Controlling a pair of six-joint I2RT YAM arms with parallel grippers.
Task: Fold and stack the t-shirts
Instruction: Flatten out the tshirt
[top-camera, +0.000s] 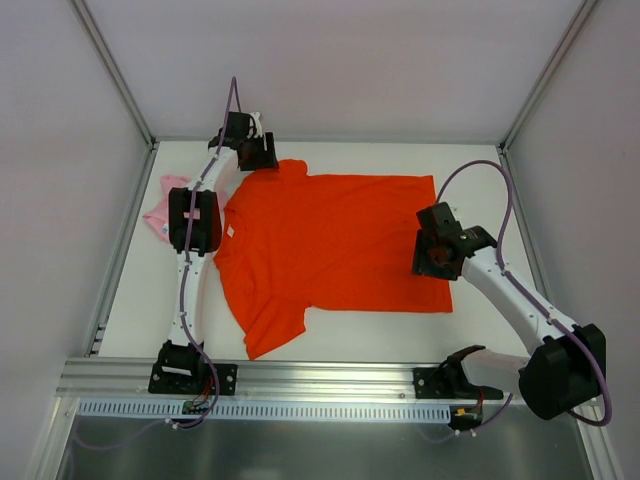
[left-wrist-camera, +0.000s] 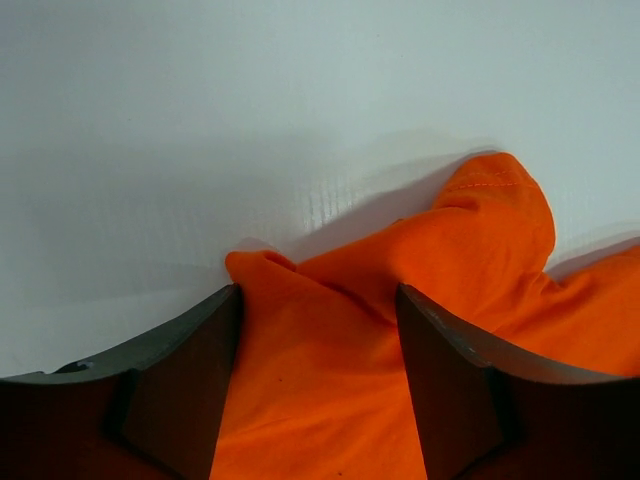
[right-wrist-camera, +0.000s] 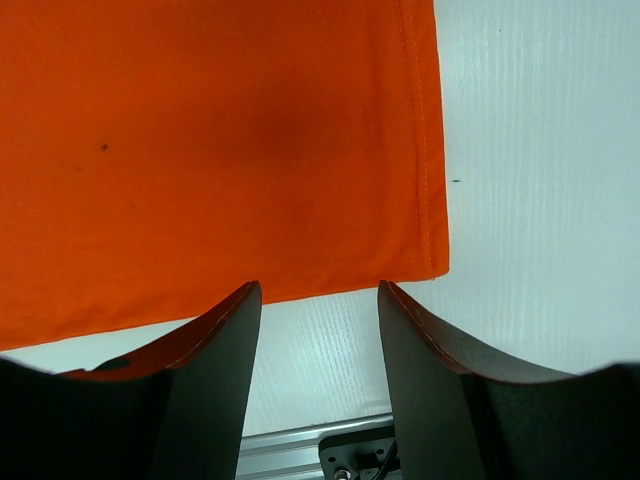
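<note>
A white surface (top-camera: 340, 158) lies inside a box-like enclosure. Plain pale panels close it in: a back wall (top-camera: 330, 60) beyond the far edge, and a left wall (top-camera: 50, 200) and a right wall (top-camera: 595, 180) along the side edges. Thin grey metal posts (top-camera: 112, 70) rise from the two far corners where the panels meet. Along the near edge runs a silver aluminium rail (top-camera: 330, 376), with a slotted strip (top-camera: 320, 408) just in front of it and a dull grey metal sheet (top-camera: 320, 450) below. The light is soft and even, the shadows faint. Seen close, the surface shows fine ribbing.
</note>
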